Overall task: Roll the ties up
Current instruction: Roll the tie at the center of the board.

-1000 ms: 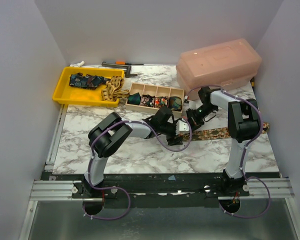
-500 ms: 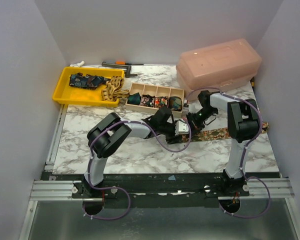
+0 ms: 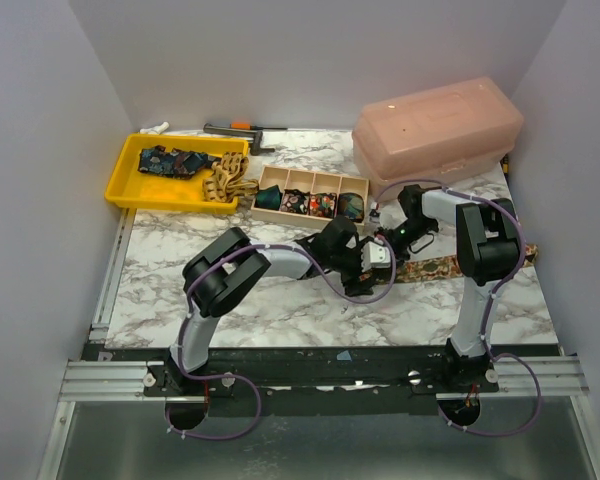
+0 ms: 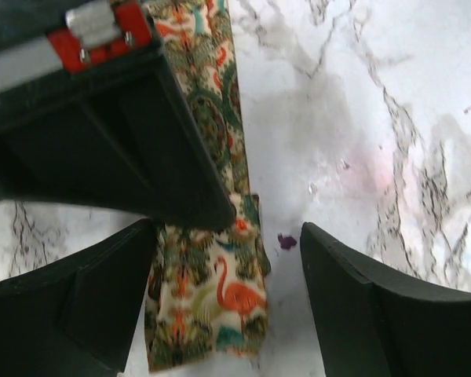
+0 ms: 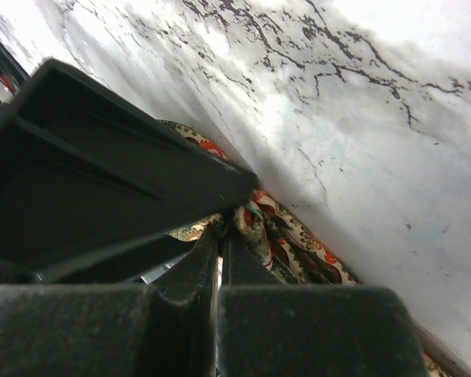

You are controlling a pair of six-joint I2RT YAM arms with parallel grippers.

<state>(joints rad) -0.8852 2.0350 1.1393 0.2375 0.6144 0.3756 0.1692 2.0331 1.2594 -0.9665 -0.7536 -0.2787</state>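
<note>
A flamingo-patterned tie [image 3: 450, 266] lies flat on the marble table, running from the middle to the right edge. In the left wrist view its end [image 4: 212, 314] lies between my left gripper's [image 4: 224, 229] open fingers, close to the left finger [image 4: 71, 298]. My left gripper [image 3: 380, 264] hovers low over that end. My right gripper [image 3: 388, 242] comes in from the right and is shut, its tips pinching a raised fold of the tie [image 5: 286, 236]. Its black finger [image 4: 118, 133] crosses the left wrist view. The left gripper's finger [image 5: 102, 157] hides part of the right wrist view.
A wooden divider box [image 3: 365, 186] holds several rolled ties behind the grippers. A yellow tray [image 3: 120, 185] at the back left holds a dark blue tie and a tan tie. A pink lidded box [image 3: 440, 125] stands at the back right. Tools lie by the back wall.
My left gripper has moved right, over the tie's end. My right gripper has shifted slightly toward the front and down onto the tie next to it.
</note>
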